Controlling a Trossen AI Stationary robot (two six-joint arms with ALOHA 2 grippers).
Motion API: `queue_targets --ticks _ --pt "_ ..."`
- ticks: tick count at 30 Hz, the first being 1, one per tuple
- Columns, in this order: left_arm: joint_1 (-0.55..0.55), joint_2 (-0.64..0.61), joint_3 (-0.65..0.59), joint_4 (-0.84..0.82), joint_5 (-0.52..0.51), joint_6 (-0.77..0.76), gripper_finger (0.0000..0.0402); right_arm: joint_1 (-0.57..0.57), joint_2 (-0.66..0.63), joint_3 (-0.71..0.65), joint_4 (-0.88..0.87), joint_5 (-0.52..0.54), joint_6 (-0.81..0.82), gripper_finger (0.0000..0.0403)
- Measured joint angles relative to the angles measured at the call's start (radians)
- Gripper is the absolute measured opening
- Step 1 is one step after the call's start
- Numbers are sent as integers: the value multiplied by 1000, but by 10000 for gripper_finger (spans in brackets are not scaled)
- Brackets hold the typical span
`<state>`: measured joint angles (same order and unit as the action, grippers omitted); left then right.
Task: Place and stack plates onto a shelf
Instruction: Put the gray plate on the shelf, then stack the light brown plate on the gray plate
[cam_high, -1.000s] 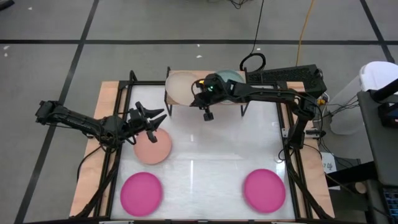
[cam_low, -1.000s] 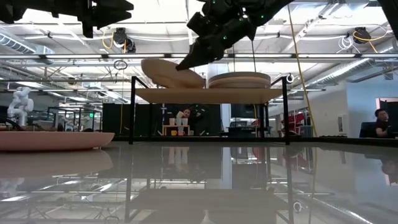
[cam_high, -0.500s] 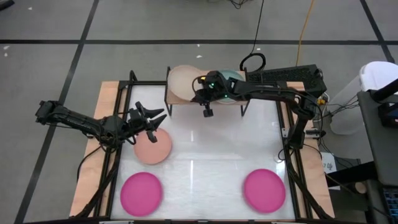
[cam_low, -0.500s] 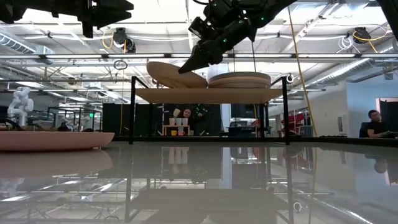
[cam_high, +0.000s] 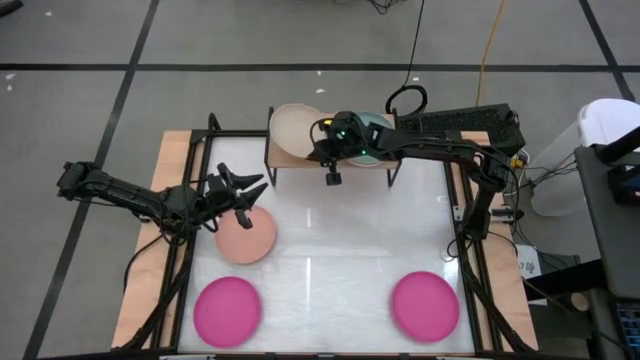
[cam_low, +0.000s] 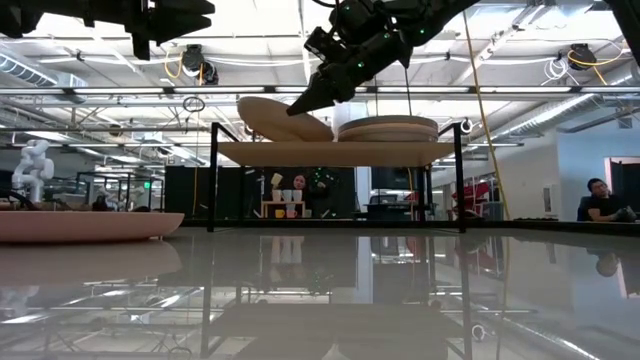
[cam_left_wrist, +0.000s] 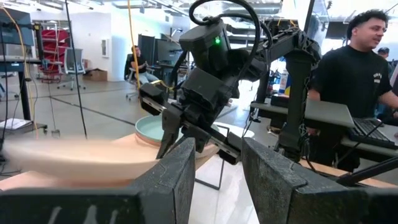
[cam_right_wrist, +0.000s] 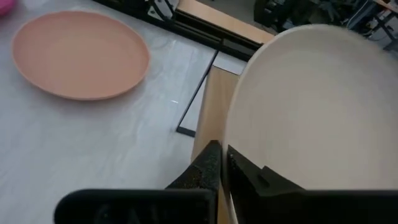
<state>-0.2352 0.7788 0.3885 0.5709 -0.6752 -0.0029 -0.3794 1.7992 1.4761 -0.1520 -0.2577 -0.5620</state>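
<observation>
My right gripper (cam_high: 329, 160) is shut on a beige plate (cam_high: 295, 130) over the left half of the shelf (cam_low: 335, 152), a light board on thin black legs. In the low view the beige plate (cam_low: 280, 118) is tilted, its left side higher. A stack of plates with a teal one on top (cam_high: 372, 137) sits on the shelf's right half. My left gripper (cam_high: 240, 195) hovers open above the far edge of a peach plate (cam_high: 245, 236), which lies flat on the table. Two magenta plates (cam_high: 227, 310) (cam_high: 425, 305) lie near the table's near edge. My right gripper pinches the beige plate's rim (cam_right_wrist: 242, 149) between its two fingers (cam_right_wrist: 208, 168), on the side nearest the stack. The fingers slant down onto it from above (cam_low: 300, 105). The plate is tilted in the hold, its lower side down by the shelf board beside the stack.
The shelf stands at the table's far edge, its legs (cam_high: 272, 178) on the white surface. A black frame (cam_high: 190, 200) borders the table's left and right sides. A person in a black shirt (cam_left_wrist: 354, 68) stands beyond the table, and others sit in the room behind it.
My right gripper has carried the beige plate toward the table's far edge, over the shelf. The plate stays tilted in the hold. My left arm has kept still.
</observation>
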Motion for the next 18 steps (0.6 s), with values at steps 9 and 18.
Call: queue_targets --ticks 9,18 --pt "0 0 0 -1 0 -6 136 0 0 0 3 0 0 19" --pt "0 0 0 -1 0 -6 136 1 0 0 31 -5 0 20"
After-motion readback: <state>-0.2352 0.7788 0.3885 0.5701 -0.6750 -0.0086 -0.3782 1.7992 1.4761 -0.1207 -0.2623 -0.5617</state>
